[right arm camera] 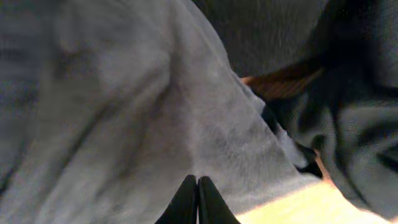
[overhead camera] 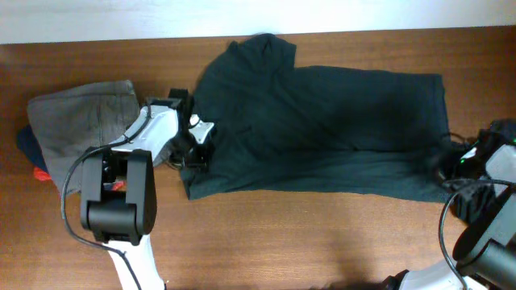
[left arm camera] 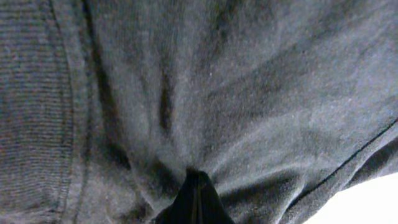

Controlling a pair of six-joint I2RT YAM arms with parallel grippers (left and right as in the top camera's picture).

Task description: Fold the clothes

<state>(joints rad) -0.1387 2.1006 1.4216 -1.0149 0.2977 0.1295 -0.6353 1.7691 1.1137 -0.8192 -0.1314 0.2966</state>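
- A dark green short-sleeved cloth shirt [overhead camera: 322, 129] lies spread across the middle and right of a brown wooden table [overhead camera: 322, 242], its collar toward the left.
- The left gripper [overhead camera: 196, 149] sits at the shirt's left edge. In the left wrist view its black fingertips [left arm camera: 188, 205] are clenched on a pinch of the cloth, with creases fanning out from them.
- The right gripper [overhead camera: 447, 165] sits at the shirt's right edge. Its fingertips [right arm camera: 186, 202] are pressed together against the fabric, but I cannot tell whether cloth is caught between them.
- A folded grey garment [overhead camera: 81, 121] rests at the table's far left, just beside the left arm.
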